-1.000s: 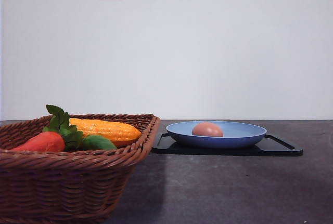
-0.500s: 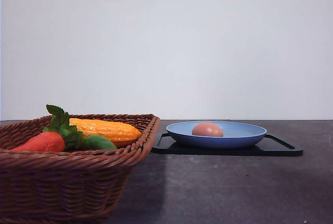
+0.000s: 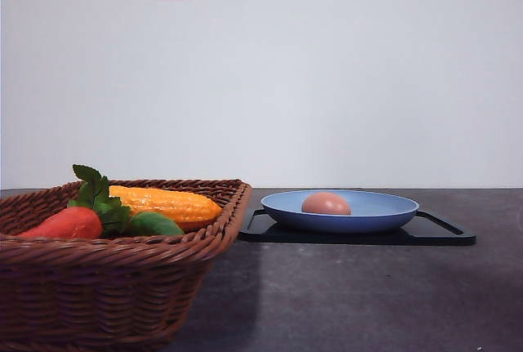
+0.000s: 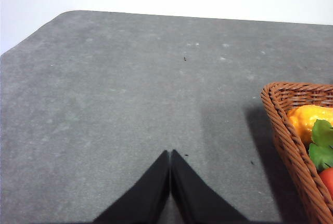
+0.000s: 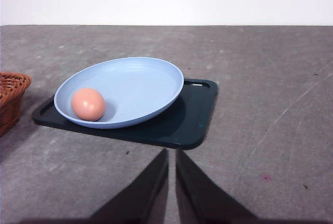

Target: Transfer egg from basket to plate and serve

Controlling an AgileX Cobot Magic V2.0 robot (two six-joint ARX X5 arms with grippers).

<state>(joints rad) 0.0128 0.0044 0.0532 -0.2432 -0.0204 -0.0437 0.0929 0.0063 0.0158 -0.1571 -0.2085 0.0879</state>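
Front view: egg sits in the plate, toward the plate's left part. Plate rests on a black tray on the dark surface. Basket is near the camera on the left, holding a carrot and corn cob with green leaves; no egg visible in it. Basket rim is just beside the tray, contact unclear.

Left wrist view: left gripper has its black fingers pressed together, nothing between them, over bare surface. Basket corner is off to one side, apart from the gripper, with corn and leaf showing inside.

Right wrist view: right gripper has its fingers nearly together with a thin slit between them, holding nothing, just short of the tray's near edge. Egg lies against the plate's inner slope on the basket side. Tray extends past the plate on that side.

Judgement: the transfer looks done; serving is what remains. The egg is smooth, round and probably light, so it can roll if the plate tips, and should be treated as fragile. Better to take hold of the tray or the plate rim away from the egg and keep it level. If the egg itself must be taken, grip across its short middle with light force.
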